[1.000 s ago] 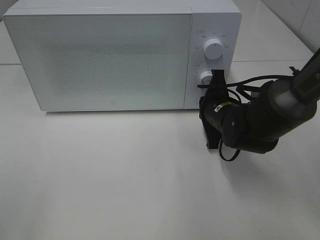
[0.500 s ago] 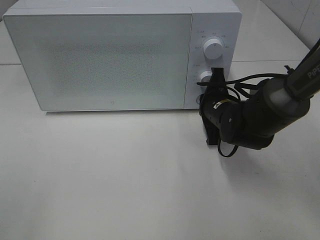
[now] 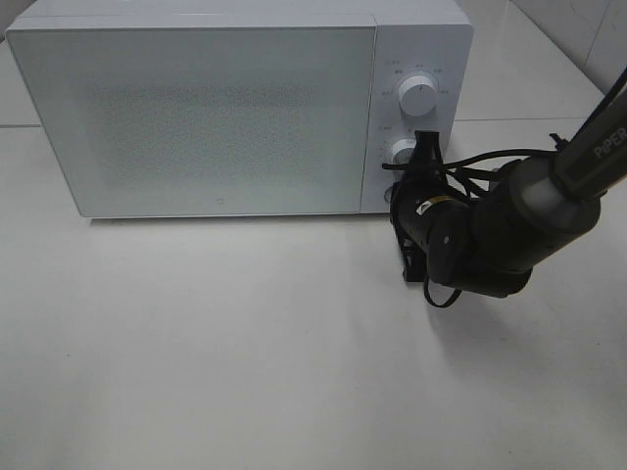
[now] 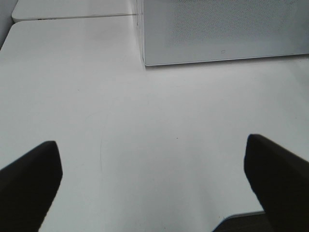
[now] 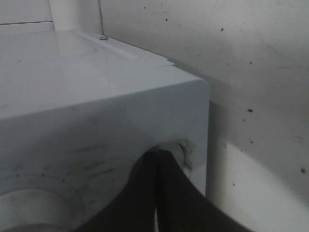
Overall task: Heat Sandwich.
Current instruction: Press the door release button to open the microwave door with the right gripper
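Note:
The white microwave (image 3: 206, 108) stands at the back of the table with its door closed. The sandwich is out of view. My right gripper (image 3: 419, 149) is at the microwave's lower knob (image 3: 403, 151) on the control panel. In the right wrist view its dark fingers (image 5: 145, 193) lie together with only a thin slit between them, their tips (image 5: 157, 153) against the knob (image 5: 186, 147). My left gripper (image 4: 152, 145) is open and empty above bare table in front of the microwave's left corner (image 4: 145, 58). It does not show in the exterior high view.
The upper knob (image 3: 419, 95) sits above the lower one on the panel. The white table (image 3: 245, 343) spreads in front of the microwave. A tiled wall (image 3: 588, 29) rises at the far right. My right arm (image 3: 509, 225) and its cables stretch from the right.
My right arm has shifted slightly up and toward the microwave while its gripper stays at the lower knob. The microwave door stays closed.

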Tool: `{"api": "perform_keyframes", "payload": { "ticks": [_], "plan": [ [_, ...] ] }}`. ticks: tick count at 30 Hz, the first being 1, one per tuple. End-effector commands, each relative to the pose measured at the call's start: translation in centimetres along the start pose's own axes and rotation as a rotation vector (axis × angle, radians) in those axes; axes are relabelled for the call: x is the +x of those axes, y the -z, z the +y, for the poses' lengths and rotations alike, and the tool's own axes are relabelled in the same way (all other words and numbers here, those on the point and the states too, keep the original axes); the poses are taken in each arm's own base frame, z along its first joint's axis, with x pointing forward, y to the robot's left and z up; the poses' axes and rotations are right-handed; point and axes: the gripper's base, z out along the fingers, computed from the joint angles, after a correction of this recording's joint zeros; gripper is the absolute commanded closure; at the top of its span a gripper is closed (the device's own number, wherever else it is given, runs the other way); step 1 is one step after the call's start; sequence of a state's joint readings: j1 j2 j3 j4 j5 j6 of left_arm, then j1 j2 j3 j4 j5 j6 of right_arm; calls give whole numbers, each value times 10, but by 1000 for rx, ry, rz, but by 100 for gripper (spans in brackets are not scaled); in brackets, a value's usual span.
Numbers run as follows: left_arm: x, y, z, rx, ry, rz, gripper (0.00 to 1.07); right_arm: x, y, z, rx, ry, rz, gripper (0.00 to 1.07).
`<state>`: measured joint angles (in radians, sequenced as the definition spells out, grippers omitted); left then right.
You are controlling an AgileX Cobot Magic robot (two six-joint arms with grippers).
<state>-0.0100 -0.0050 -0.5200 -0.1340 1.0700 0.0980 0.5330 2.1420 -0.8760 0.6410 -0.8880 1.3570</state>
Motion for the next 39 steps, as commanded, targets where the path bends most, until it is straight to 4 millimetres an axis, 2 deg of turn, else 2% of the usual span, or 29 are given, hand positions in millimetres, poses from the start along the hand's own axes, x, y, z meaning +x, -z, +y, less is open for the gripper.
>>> {"api": "perform_keyframes", "payload": {
  "ticks": [1,7,13,31,39],
  "plan": [
    [2,2,-1,3,7,-13,9,0,-11,33,-221,-8,-16,107],
    [2,2,-1,3,7,-13,9,-1,-21,44,-301,-18,-31,107],
    [2,2,-1,3,7,-13,9,-1,-22,45,-298,-12,-31,107],
    [2,2,-1,3,7,-13,9,2,-24,36,-166,-12,2,107],
    [2,2,-1,3,7,-13,9,1,-14,39,-104,9,21,107]
  ]
}}
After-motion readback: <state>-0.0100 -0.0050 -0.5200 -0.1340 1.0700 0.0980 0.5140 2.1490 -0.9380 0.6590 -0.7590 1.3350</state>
